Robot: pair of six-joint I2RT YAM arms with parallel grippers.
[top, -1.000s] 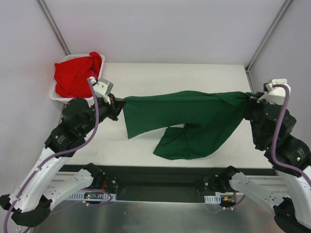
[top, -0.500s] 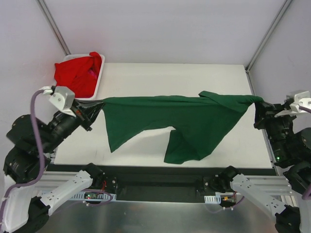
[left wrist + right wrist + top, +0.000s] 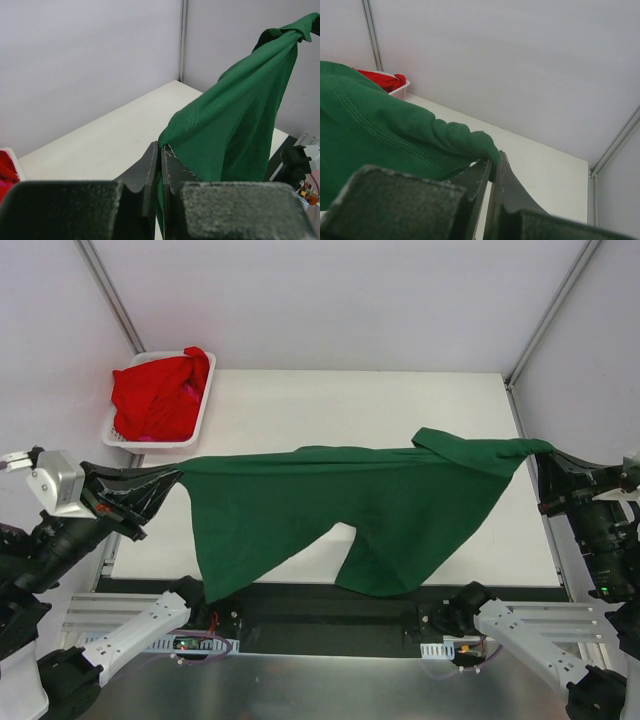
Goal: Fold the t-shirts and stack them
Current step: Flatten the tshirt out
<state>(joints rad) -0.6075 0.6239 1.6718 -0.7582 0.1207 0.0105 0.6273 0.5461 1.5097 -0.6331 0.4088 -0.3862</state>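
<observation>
The dark green t-shirt hangs stretched in the air between my two grippers, above the table, its lower part drooping toward the front edge. My left gripper is shut on its left corner; the left wrist view shows the cloth pinched between the closed jaws. My right gripper is shut on the bunched right corner, also seen in the right wrist view at the jaw tips. Red t-shirts lie heaped in the white basket.
The white slotted basket stands at the table's back left corner. The white table is walled by grey panels at the back and sides. A black rail runs along the front edge.
Both arms have pulled outward and up, lifting and stretching the green t-shirt wider. The left gripper moved well left, past the table's edge.
</observation>
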